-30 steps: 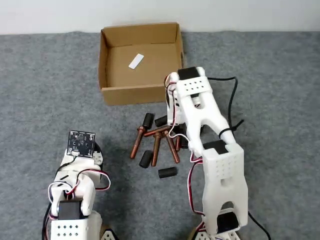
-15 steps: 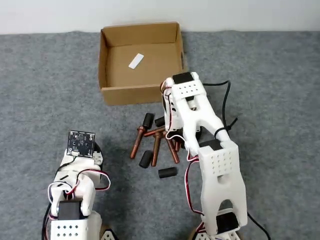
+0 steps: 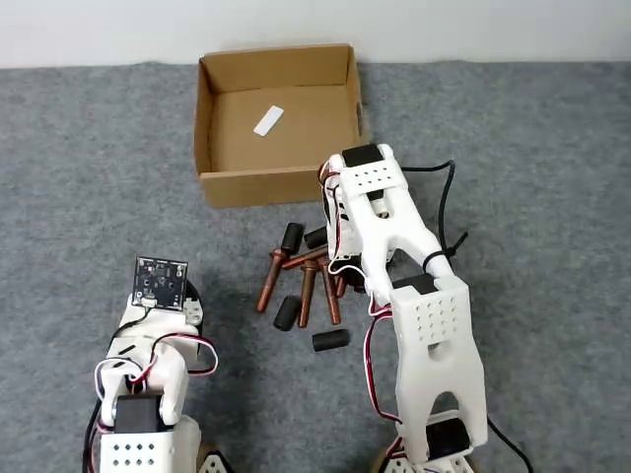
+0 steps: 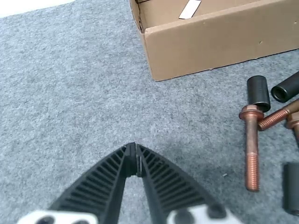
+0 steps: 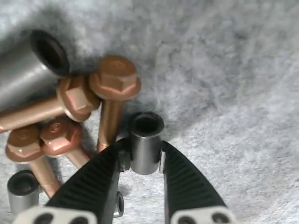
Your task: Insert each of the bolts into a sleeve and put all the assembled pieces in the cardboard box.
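A grey carpet (image 3: pixel 89 197) covers the table. At the far side, left of centre, sits an open cardboard box (image 3: pixel 276 187) with only a small white slip (image 3: pixel 268 120) on its floor.

Just in front of the box lies a loose pile of copper bolts (image 3: pixel 308 291) and short black loose sleeves (image 3: pixel 287 312), some touching or crossing one another.

The right arm (image 3: pixel 380 212) stretches from the near edge out over the right side of this pile. Its right gripper (image 5: pixel 142 154) is closed narrowly on one sleeve (image 5: pixel 145 142), a finger pressed to each side, the sleeve's open end facing the camera. The sleeve is low over the carpet, right next to several bolt heads (image 5: pixel 114 84).

The left arm (image 3: pixel 148 365) is folded back at the near left, well apart from the pile. Its left gripper (image 4: pixel 132 154) has its tips pressed together, holding nothing, above bare carpet.
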Motion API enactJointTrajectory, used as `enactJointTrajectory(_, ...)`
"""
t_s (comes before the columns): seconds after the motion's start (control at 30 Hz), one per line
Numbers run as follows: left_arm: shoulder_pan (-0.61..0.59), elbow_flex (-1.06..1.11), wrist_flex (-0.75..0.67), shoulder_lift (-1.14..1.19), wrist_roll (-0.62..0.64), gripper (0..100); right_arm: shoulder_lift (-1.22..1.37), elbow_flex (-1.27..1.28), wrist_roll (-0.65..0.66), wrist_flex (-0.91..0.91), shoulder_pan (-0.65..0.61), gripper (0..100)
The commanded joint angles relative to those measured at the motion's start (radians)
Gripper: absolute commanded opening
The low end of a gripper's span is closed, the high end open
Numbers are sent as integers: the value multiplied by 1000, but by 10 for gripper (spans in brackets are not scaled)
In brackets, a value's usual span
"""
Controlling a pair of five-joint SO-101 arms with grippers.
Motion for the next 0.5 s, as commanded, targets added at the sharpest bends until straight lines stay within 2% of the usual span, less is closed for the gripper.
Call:
enactJointTrajectory(0.0, -3, -5, 2, -2, -6, 6, -150, -41, 63, 41, -8, 9)
enactJointTrajectory(0.47, -3, -5, 2, -2, -6, 6, -651, 135, 92, 42, -7, 8)
